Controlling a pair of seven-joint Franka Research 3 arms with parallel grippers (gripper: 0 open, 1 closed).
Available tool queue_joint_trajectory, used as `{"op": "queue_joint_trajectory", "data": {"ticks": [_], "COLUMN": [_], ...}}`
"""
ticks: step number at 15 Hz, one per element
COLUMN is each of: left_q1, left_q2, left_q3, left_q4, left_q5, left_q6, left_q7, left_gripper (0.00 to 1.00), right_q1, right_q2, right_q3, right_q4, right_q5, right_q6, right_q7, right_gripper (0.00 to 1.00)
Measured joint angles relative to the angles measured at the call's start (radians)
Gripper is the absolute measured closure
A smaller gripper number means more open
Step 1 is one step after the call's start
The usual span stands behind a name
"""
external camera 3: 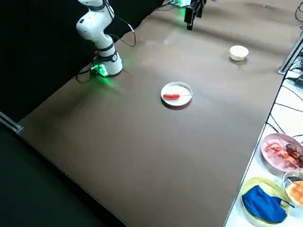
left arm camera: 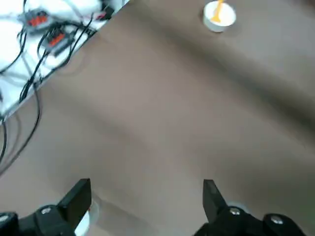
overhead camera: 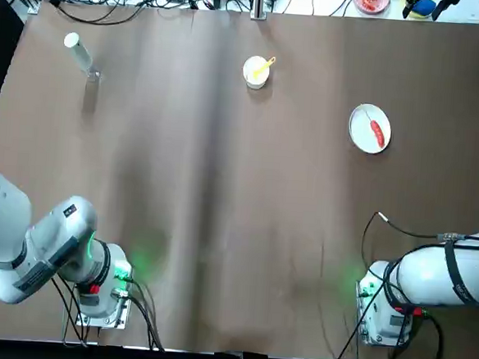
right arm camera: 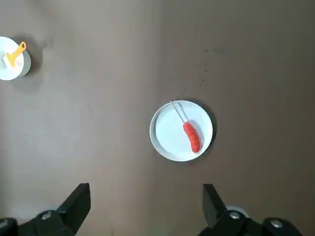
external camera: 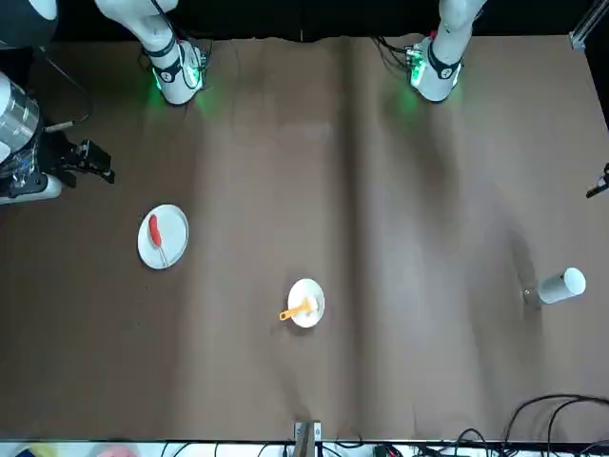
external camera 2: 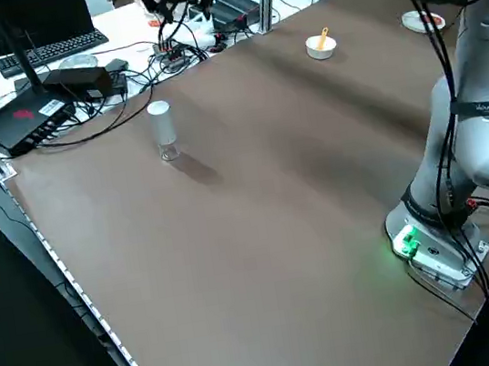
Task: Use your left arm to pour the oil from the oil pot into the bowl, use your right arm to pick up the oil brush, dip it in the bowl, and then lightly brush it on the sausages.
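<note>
Yellow-handled oil brush (right arm camera: 19, 49) in white bowl (right arm camera: 23, 66), red sausage (right arm camera: 192, 137) on plate (right arm camera: 167, 140)

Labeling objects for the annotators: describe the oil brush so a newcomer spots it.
On the big brown table, look for the small white bowl, between the clear bottle and the plate with the red sausage. The oil brush leans in that bowl, its yellow handle poking over the rim; nothing else on the brown surface is yellow.
</note>
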Motion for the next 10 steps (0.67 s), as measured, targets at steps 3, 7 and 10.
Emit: {"op": "queue_joint_trajectory", "data": {"ticks": [3, 7, 10], "left_q1": [0.009, 0.042, 0.078], "left_q2": [0.052, 0.095, 0.139], "left_q3": [0.000, 0.000, 0.001], "left_q4": [0.001, 0.003, 0.004], "left_q5": [-0.057, -0.092, -0.130], "left_q6": [0.001, 0.005, 0.028], "left_q7": [0.171, 0.372, 0.513], "left_gripper": [0.00, 0.00, 0.00], "right_q1": [0.000, 0.000, 0.000], "right_q2": [0.000, 0.000, 0.000], "right_q3": [0.000, 0.000, 0.000], "right_q4": [0.000, 0.000, 0.000], "right_q5": [0.000, 0.000, 0.000], "right_q6": [0.000, 0.000, 0.000], "right_q7": [0.000, 0.000, 0.000], "right_gripper": [0.00, 0.00, 0.00]}}
